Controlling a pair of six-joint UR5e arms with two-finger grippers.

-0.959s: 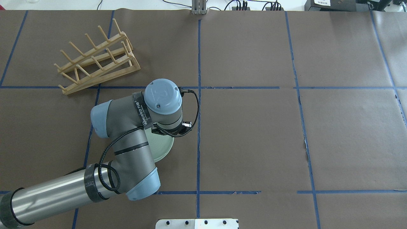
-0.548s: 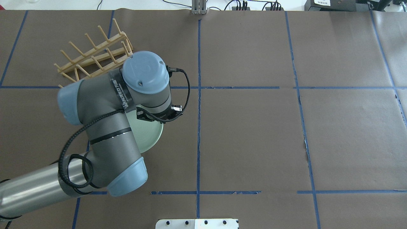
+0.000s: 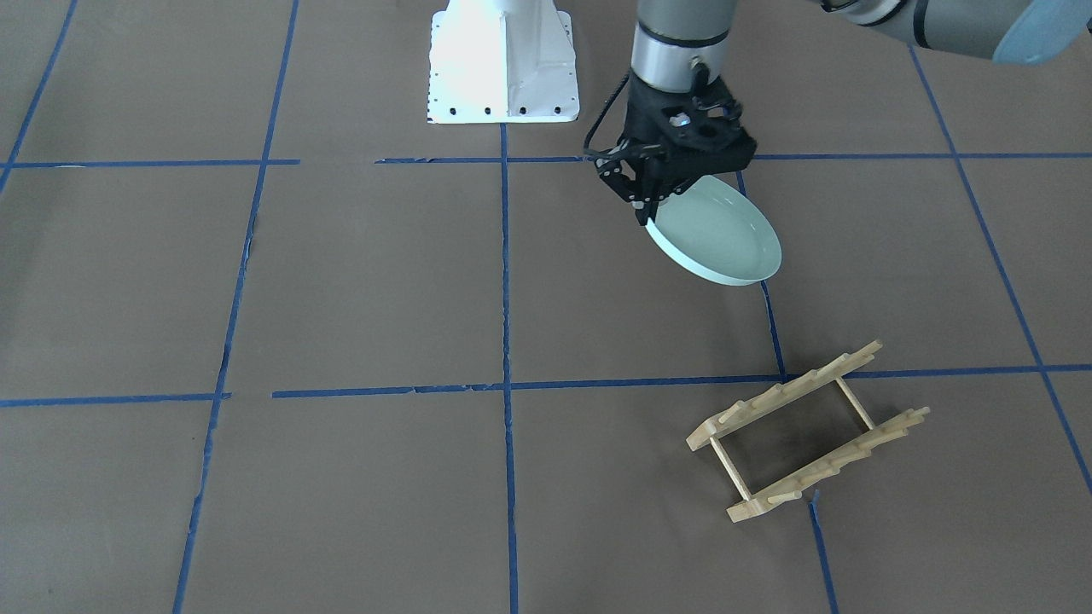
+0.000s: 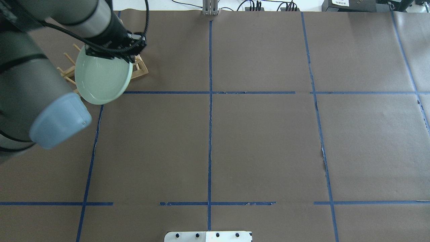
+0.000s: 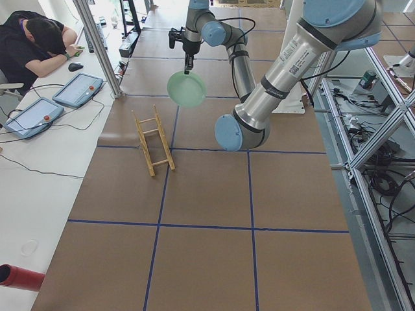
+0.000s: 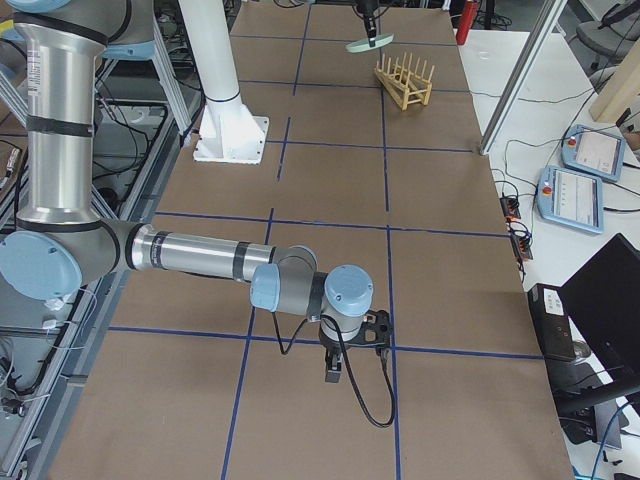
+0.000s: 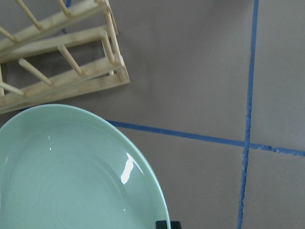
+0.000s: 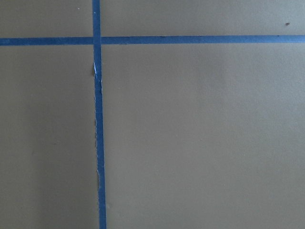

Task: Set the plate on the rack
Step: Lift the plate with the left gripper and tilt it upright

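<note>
I find the left pincer [image 3: 650, 213] clamped on the rim of the plate [image 3: 721, 239] — plate aloft, tilted, clear of the bench [image 3: 341, 281]. The rack [image 3: 806, 431] lies beyond it, farther from the base, rails running diagonally. The right pincer [image 6: 334, 374] is empty; I cannot tell whether it is open or closed.

The worktop [image 4: 262, 144] is covered with brown paper [image 4: 366, 148] and divided into large squares by blue tape lines [image 4: 209, 134]. A white base plate [image 3: 502, 64] is mounted at the robot's edge. The rack [image 3: 785, 393] is set upright on the robot's far left, one rail end crossing a tape line.
</note>
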